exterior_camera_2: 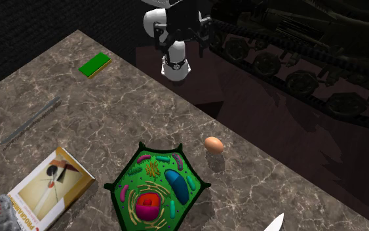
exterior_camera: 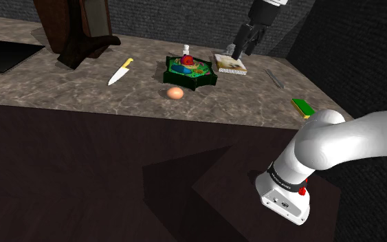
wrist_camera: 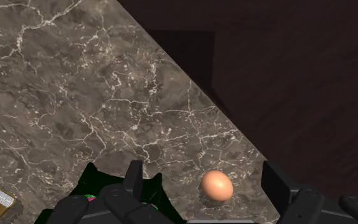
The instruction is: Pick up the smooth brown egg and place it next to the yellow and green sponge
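Note:
A smooth brown egg [exterior_camera: 175, 93] [exterior_camera_2: 213, 145] lies on the marbled counter close to its front edge, just in front of a green cell model [exterior_camera: 191, 70]. The sponge [exterior_camera: 302, 108] [exterior_camera_2: 94, 64], green on top with a yellow edge, sits far off near the counter's corner at the shoulder view's right. My black gripper [exterior_camera: 238, 53] hangs above the counter near the egg and the cell model. In the wrist view the gripper [wrist_camera: 204, 181] is open, and the egg [wrist_camera: 216, 186] shows well below, between the fingers [wrist_camera: 133, 178], untouched.
A yellow-handled knife [exterior_camera: 120, 71] lies left of the cell model. A thin grey tool [exterior_camera: 273, 78] rests between book and sponge. A tall dark object [exterior_camera: 82, 31] and a black inset panel [exterior_camera: 3, 55] stand at the back left. The counter edge [wrist_camera: 234, 127] drops to dark floor.

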